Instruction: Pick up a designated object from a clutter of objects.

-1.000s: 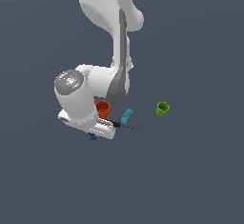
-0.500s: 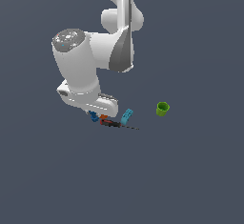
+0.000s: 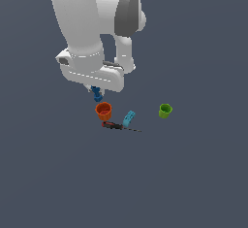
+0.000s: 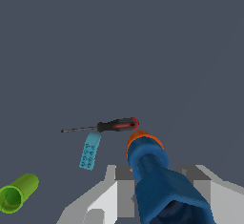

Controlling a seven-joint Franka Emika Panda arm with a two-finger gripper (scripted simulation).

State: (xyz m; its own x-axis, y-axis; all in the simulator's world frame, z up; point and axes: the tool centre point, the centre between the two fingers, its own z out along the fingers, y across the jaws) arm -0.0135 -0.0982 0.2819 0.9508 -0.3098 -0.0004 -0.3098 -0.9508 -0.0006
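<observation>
Dark-blue peg (image 4: 157, 180) pinched in the jaws, apparently hiding most of the orange cup (image 4: 139, 136) beyond.

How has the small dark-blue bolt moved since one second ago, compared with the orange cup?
Yes. The dark-blue bolt was down on the floor below the orange cup in the exterior view; now it hangs above the cup, carried up in the claw.

Both renders are evenly and softly lit, with no glare and no cast shadows on the flat grey-blue counter (image 3: 203, 173). The white arm (image 3: 77, 23) shows gentle shading, brighter on its upper surfaces (light seems to come from above). Edges are crisp but jagged at low resolution. In the wrist view, the dark-blue peg (image 4: 159, 182) at the gripper (image 4: 157, 194) looms large, without blur.
</observation>
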